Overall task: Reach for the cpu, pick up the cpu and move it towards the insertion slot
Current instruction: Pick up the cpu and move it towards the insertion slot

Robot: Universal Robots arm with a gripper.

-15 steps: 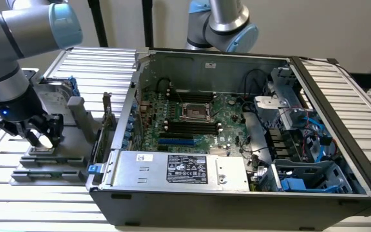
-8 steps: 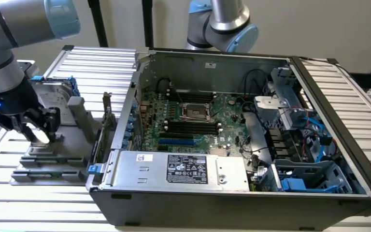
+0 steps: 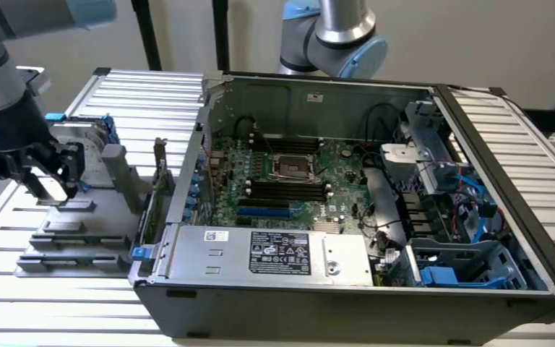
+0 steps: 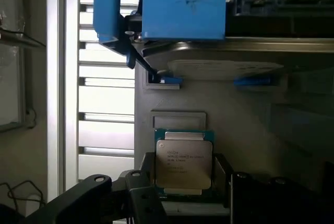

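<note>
The cpu [image 4: 183,164] is a flat square chip with a silvery top and a thin green-tan edge. It sits between the two dark fingers of my gripper [image 4: 186,185], which is shut on its two sides. In the exterior view the gripper [image 3: 53,192] hangs at that view's left, just above the grey fixture [image 3: 75,231], with the pale cpu [image 3: 54,188] between the fingers. An empty rectangular recess [image 4: 178,118] in the fixture shows just beyond the chip. The insertion slot [image 3: 290,168], a shiny metal frame with a dark centre, lies on the motherboard inside the open computer case.
A hard drive with blue rails [image 4: 182,7] stands on the fixture just past the gripper. The case's tall side wall [image 3: 176,184] rises between fixture and motherboard. Black memory slots [image 3: 287,189], a power supply [image 3: 277,253] and cable bundles [image 3: 441,195] crowd the case. A second arm [image 3: 340,36] stands behind.
</note>
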